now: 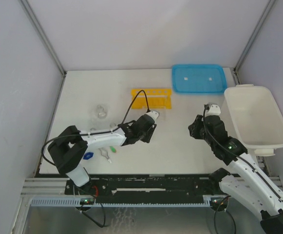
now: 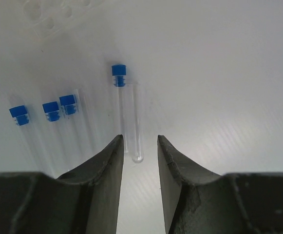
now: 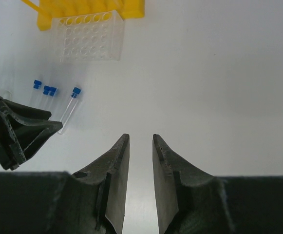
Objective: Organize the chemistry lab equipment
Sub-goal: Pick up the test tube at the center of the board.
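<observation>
- Far left on the table [image 1: 180, 146], the small glass vessels [image 1: 100, 111] sit close beside the left arm. The thin metal tongs [image 1: 104, 154] and the green-tipped stick [image 1: 111, 149] lie just under the left arm, so a low sweep of that arm could drag them.
- The left tool [image 2: 138, 146] hangs over the table with its jaws parted and nothing between them. The rounded bottom of one blue-capped tube [image 2: 129, 117] lies just ahead of the gap, nearer the left finger. If the tool comes down off-centre, I reckon that finger nudges the tube and it rolls away.
- Three more capped tubes [image 2: 51, 114] lie close together to the left of that one. A wide or skewed approach could scatter them.
- The yellow tube rack [image 1: 151, 97] stands beyond the tubes. A tube gripped by its tip would likely hang tilted and miss a hole.
- The right tool [image 3: 140, 146] hovers over bare table, jaws slightly apart and empty, facing the left tool. If both close on the tubes together, they could collide.
</observation>
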`<state>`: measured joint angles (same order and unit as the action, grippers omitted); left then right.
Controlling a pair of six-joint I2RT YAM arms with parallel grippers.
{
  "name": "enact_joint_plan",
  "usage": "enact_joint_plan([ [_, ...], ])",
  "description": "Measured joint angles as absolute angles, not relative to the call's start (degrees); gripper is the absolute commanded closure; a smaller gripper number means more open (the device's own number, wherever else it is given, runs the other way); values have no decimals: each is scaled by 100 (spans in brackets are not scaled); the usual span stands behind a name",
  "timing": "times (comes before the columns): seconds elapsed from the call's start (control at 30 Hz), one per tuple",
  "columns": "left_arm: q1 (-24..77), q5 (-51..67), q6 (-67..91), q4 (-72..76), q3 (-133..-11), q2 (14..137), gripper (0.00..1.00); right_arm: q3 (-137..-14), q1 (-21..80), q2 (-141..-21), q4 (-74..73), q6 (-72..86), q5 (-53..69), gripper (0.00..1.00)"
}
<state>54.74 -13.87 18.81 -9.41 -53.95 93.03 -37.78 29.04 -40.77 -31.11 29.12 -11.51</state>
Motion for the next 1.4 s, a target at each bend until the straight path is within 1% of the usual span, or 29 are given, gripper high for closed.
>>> enact_joint_plan([
  [0.2, 5249, -1181, 1833, -932, -5463, 9592, 62, -3778, 2908, -4156, -3103, 2910, -1146, 75],
  [0.9, 5196, -720, 1785, -958, -6149, 10501, 65, -3778, 2908, -4200, -3068, 2888, -1168, 75],
  [1.0, 5192, -681, 1798, -956, -6215, 10556, 68, -3778, 2908, -4200, -3068, 2884, -1170, 75],
  [1.27, 5183, -423, 2150, -1009, -6335, 10641, 83, -3778, 2910, -4198, -3063, 2869, -1170, 75],
  [1.4, 5183, -180, 2510, -915, -6355, 10672, 86, -3778, 2915, -4195, -3057, 2871, -1173, 75],
])
